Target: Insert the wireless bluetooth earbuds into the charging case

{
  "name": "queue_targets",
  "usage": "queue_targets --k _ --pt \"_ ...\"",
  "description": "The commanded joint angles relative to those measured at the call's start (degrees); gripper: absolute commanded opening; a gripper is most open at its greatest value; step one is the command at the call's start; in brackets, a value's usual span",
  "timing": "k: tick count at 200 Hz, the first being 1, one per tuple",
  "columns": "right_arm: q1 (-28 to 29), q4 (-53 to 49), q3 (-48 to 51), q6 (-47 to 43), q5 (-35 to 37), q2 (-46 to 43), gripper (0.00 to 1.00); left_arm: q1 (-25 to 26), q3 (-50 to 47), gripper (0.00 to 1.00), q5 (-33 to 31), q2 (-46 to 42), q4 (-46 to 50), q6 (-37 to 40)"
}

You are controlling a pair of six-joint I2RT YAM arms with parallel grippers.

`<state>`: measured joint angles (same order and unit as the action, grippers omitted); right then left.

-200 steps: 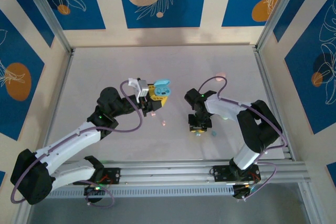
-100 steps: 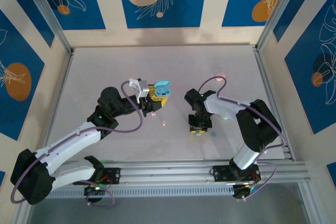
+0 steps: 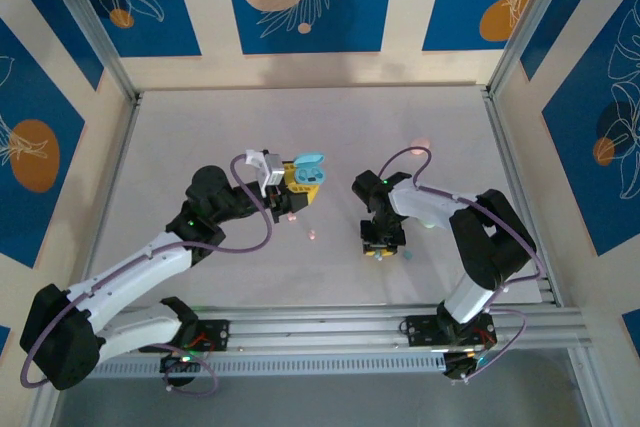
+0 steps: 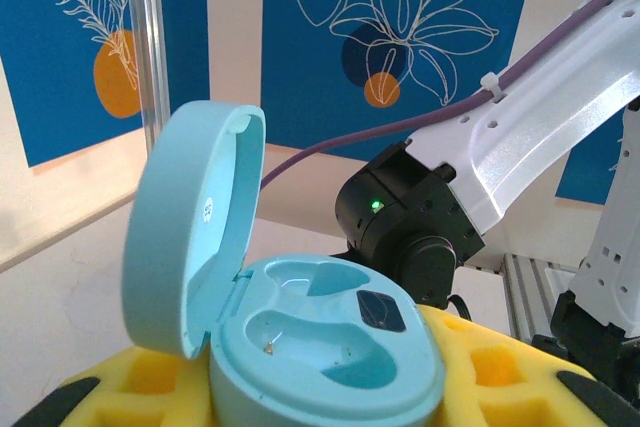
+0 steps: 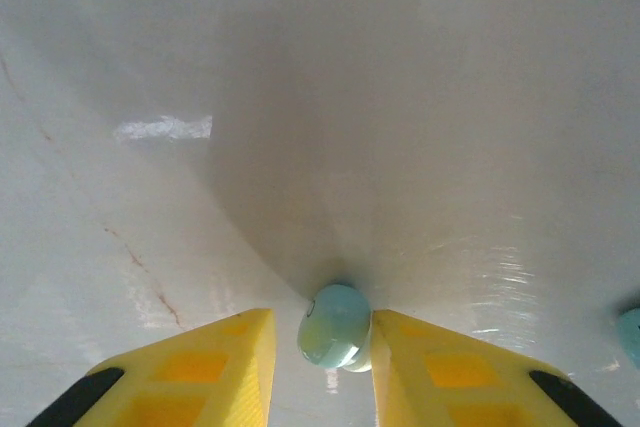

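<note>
top: left gripper (image 3: 298,185) clamped on open charging case (image 3: 308,171), right gripper (image 3: 378,250) low at worktop (image 3: 200,127) | left wrist: both case wells (image 4: 300,335) empty | right wrist: teal earbud (image 5: 335,325) on worktop between close-set fingers (image 5: 200,367), pinch cannot be told; both insertions judged pending

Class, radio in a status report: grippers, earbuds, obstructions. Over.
Left gripper shut on open charging case, wells empty. Right gripper open, straddling teal earbud on table. Nothing seen in the way.
</note>
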<state>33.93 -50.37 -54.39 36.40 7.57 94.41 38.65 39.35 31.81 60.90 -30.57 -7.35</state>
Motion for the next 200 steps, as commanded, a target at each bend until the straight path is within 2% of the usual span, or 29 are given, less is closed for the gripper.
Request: queue_targets --k 1,62,119,147,200 --pt "-0.6 -0.5 -1.1 -0.4 0.4 0.0 0.32 0.5 0.4 0.25 0.2 -0.2 -0.9 0.4" --pt "-1.2 0.4 -0.8 -1.0 0.1 1.5 0.27 0.5 0.2 0.26 -0.1 -0.4 -0.6 0.5" --pt "-1.8 1.1 -0.9 -1.3 -0.1 2.1 0.28 0.5 0.0 0.25 0.0 -0.4 -1.0 0.2" --pt "-1.9 1.1 -0.7 -1.4 -0.7 2.4 0.25 0.5 -0.1 0.26 0.1 -0.5 -1.1 0.1" --pt "-1.9 1.0 -0.3 -0.8 -1.9 -0.4 0.21 0.5 -0.1 0.25 -0.2 -0.6 -0.8 0.3"
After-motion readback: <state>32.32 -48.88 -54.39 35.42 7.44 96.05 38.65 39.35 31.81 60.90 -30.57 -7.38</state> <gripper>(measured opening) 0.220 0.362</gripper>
